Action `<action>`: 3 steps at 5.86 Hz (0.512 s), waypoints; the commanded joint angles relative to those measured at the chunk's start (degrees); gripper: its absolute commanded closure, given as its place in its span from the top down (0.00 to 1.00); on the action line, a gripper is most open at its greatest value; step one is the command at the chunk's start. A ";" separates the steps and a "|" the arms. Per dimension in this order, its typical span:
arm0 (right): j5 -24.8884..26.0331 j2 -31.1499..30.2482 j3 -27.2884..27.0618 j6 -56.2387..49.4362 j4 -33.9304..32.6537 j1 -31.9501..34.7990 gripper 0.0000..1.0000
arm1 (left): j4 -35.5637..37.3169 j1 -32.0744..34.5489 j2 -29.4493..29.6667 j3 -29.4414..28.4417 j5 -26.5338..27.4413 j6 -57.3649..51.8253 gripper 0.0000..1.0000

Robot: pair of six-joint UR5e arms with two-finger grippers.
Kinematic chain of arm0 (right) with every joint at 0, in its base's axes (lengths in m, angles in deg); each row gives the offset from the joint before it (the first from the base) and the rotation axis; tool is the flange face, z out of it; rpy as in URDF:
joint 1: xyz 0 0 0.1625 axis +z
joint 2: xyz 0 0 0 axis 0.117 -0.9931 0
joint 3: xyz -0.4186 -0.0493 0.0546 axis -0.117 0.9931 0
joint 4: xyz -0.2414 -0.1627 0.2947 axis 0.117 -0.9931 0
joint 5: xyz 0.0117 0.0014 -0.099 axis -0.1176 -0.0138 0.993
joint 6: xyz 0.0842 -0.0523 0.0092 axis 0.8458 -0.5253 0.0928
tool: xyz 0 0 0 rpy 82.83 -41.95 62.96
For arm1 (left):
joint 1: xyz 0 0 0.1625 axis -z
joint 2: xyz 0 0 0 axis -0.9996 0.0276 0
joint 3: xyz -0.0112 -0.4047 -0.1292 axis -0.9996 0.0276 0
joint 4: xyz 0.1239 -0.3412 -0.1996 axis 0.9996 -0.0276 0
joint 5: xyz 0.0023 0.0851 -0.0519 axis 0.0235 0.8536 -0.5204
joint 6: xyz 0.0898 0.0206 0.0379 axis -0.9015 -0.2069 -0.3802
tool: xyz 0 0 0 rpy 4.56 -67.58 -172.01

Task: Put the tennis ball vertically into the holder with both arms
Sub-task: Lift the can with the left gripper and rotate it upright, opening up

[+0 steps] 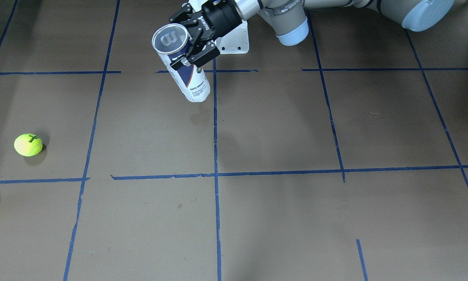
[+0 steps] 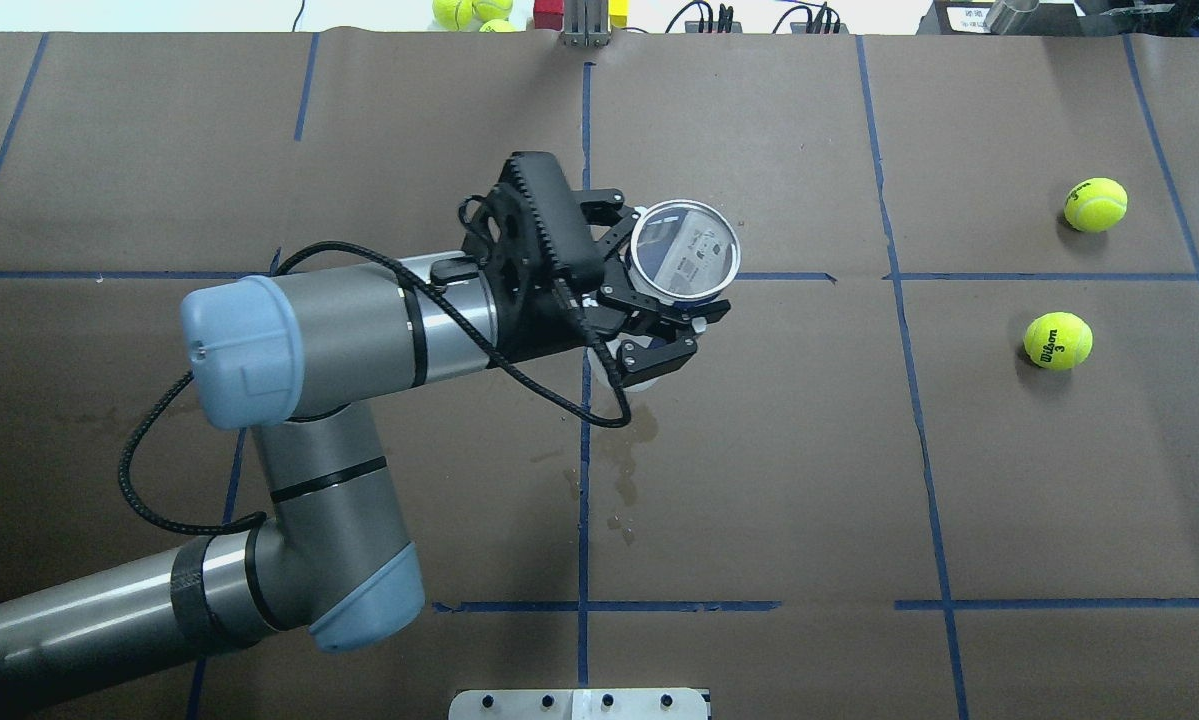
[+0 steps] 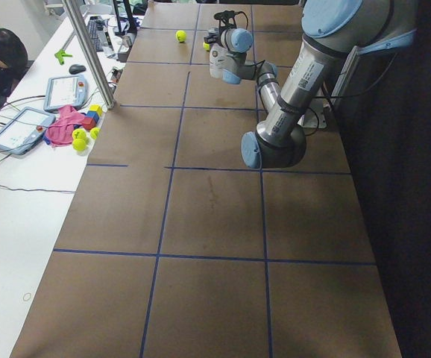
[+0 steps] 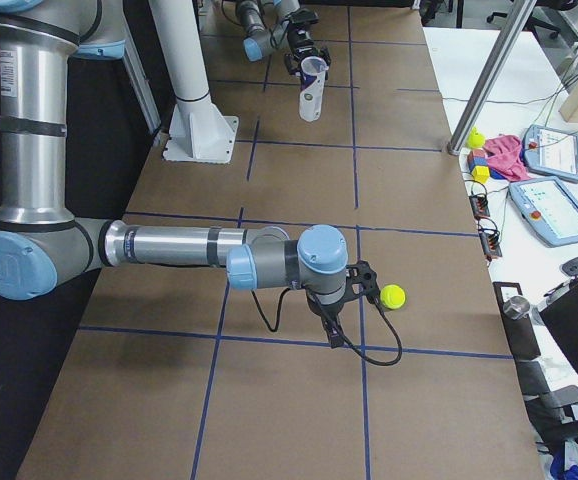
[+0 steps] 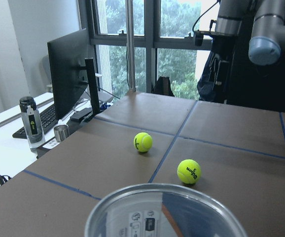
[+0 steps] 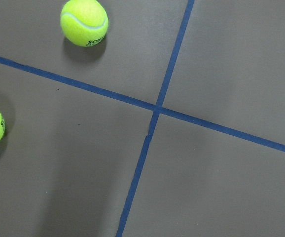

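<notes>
Status: left gripper [image 2: 665, 296] is clamped on the can [image 1: 187, 74] just under the rim, mouth up and roughly upright, near mid-table. The right gripper [image 4: 369, 287] sits just beside a ball [image 4: 392, 296] at its 3 o'clock in the right side view. Open or closed, can't tell. Overhead, both balls are well off at the can's 3 o'clock. My call: hold the can plumb, pinch the ball across its middle, centre it over the mouth and release low — an off-centre drop would likely bounce off the rim.
</notes>
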 commanded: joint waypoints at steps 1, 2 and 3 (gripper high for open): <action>0.00 0.04 -0.04 0.00 0.00 0.00 1.00 | -14.66 0.96 -6.83 -4.16 0.37 -0.16 0.79; 0.00 0.04 -0.04 0.00 0.00 0.00 1.00 | -23.52 0.27 -6.07 -13.16 2.99 0.10 0.79; 0.00 0.04 -0.04 0.00 0.00 0.00 1.00 | -26.13 -0.18 -4.50 -17.78 4.49 0.11 0.79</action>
